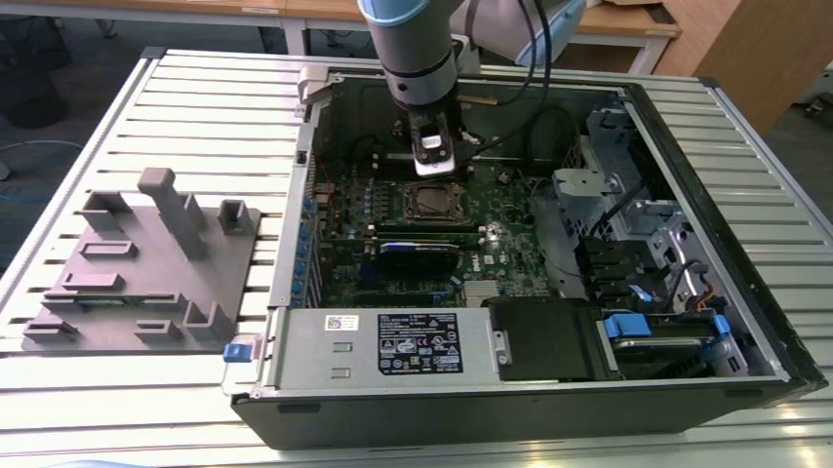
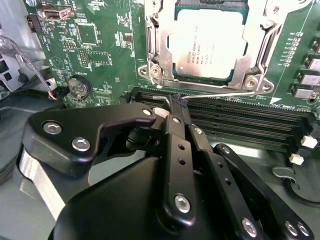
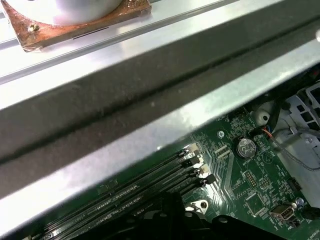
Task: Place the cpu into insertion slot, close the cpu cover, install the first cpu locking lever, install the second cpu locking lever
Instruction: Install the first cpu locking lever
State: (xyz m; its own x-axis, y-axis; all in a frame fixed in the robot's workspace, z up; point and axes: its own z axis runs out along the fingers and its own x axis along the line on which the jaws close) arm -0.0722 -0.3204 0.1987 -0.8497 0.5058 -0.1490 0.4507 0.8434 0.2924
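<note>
The cpu lies flat in the insertion slot on the green motherboard, its silver-grey face showing. The cpu cover is down around it as a silvery frame. A thin wire locking lever runs along the socket edge nearest the memory slots. Its hooked end sits right at my fingertips. My gripper is shut, black fingers pressed together, just beside the socket; I cannot tell if the lever end is pinched between them. In the exterior view the gripper hangs inside the case just behind the socket.
Long black memory slots lie under the fingers. A coin battery and cables sit nearby. The open case's metal wall rises close by. A power supply fills the case front, and a grey fixture stands at the exterior view's left.
</note>
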